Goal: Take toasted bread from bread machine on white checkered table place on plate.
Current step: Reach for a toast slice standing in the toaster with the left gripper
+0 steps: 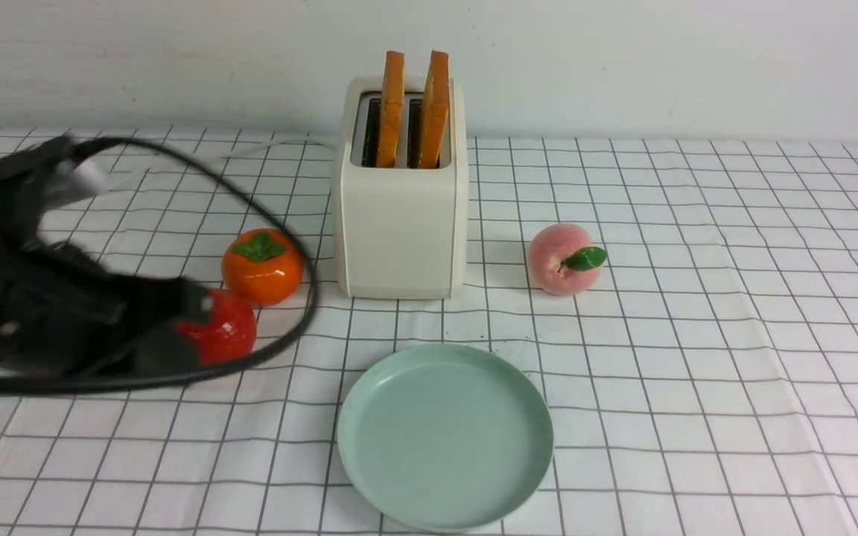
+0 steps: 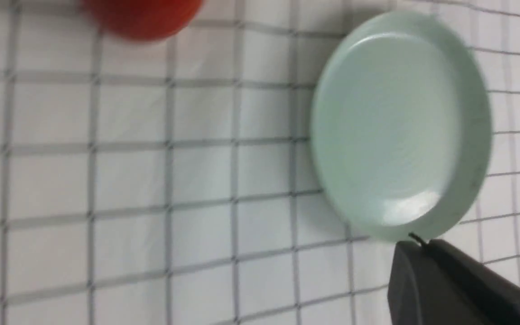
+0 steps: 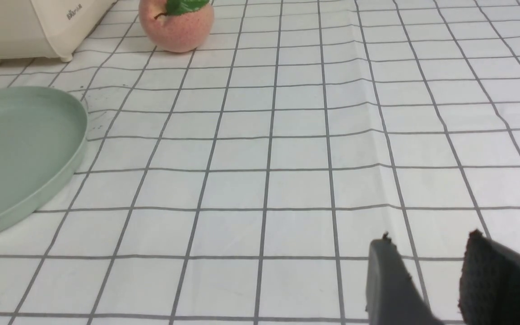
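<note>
Reaching the toasted bread [image 1: 436, 97], upright in the bread machine's [image 1: 399, 231] slots, means going up & fwd-right for our left claw [image 1: 179, 335] (pressed shut, by the red fruit [image 1: 232, 327]), which we judge nearer vs the part-spread, empty right claw [image 3: 431, 246].

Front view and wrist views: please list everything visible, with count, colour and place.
boxy toaster: one, cream, back centre
thick square toast slices: two, golden, upright in its slots
round shallow plate: one, mint green, before toaster, empty
round leafy fruit: one, orange, left of toaster
glossy round fruit: one, red, before orange one
fuzzy peach: one, pink, right of toaster
checkered tablecloth: one, white, underneath
left tool: one, black, shut, left side
right tool: one, black, open, empty
</note>
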